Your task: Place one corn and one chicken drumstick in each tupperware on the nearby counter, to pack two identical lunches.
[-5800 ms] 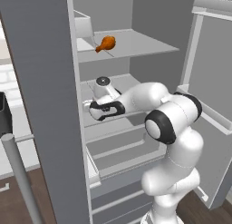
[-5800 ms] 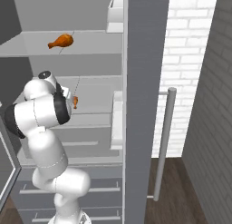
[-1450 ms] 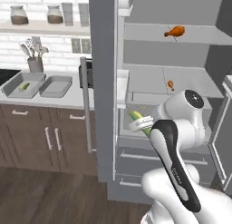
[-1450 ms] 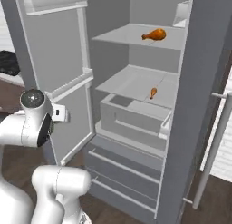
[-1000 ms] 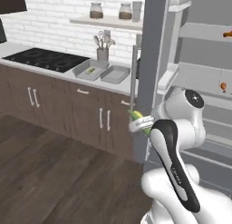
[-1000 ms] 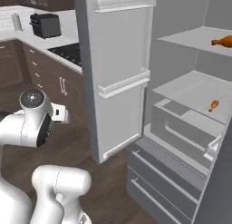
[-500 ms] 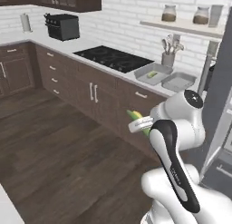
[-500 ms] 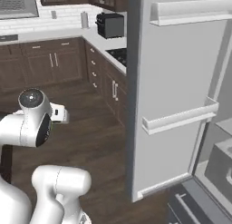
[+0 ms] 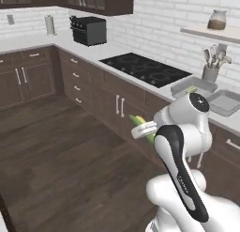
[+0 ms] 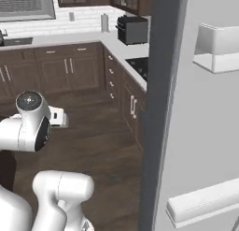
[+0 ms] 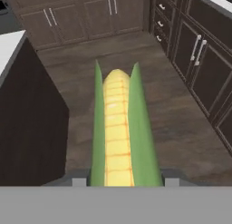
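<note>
Dark wood flooring and brown cabinets under a pale counter form the setting, with a brick-tiled wall behind. The gripper hangs in mid-air over the floor, carried close in front of the robot's body, its jaws partly closed on an ear of corn. In the hand view the ear runs straight out from between the fingers, yellow kernels framed by two green husk edges, pointing across the floor toward the cabinet fronts. In the left base view its yellow-green tip projects just beyond the white hand.

Outward from the hand, the counter runs along the wall past a black cooktop to two light-grey tupperware trays sitting side by side, near a holder of utensils. A green-yellow item, apparently a second corn, appears to lie in the farther tray; the detail is too small to confirm. A black toaster stands at the far corner of the counter. The right base view is taken up largely by a grey refrigerator door.

Assessment: the step in hand is transport of a corn to the tupperware. The next move calls for bringing the hand over the nearer tray, which looks unfilled, lowering within its rim and releasing. No drumstick is visible in either tray, so those appear outstanding.
</note>
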Available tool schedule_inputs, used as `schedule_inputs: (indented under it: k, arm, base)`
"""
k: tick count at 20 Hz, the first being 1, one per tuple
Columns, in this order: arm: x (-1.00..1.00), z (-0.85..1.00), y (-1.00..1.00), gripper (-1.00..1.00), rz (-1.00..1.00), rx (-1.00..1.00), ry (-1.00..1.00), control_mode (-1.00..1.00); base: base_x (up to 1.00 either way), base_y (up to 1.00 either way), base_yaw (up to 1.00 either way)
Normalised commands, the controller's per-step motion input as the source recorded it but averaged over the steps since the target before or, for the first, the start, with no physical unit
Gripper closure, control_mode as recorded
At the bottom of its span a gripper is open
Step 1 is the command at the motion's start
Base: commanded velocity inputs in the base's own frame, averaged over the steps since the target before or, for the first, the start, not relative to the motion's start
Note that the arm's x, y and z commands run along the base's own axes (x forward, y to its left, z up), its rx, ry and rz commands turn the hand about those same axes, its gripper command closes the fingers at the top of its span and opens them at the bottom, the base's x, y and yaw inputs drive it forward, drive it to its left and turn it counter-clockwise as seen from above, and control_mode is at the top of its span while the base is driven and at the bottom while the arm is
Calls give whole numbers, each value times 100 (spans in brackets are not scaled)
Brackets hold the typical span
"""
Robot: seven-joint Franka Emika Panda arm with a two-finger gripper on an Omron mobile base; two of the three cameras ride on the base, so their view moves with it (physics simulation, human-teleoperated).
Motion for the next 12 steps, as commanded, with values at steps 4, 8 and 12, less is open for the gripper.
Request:
schedule_inputs:
  k: [4, 8, 12]
  arm:
    - [0, 0, 0, 100, 0, 0, 0, 100]
    - [0, 0, 0, 100, 0, 0, 0, 100]
    - [0, 0, 0, 100, 0, 0, 0, 100]
  base:
    - [85, 50, -21]
    - [60, 23, -49]
    - [50, 10, -63]
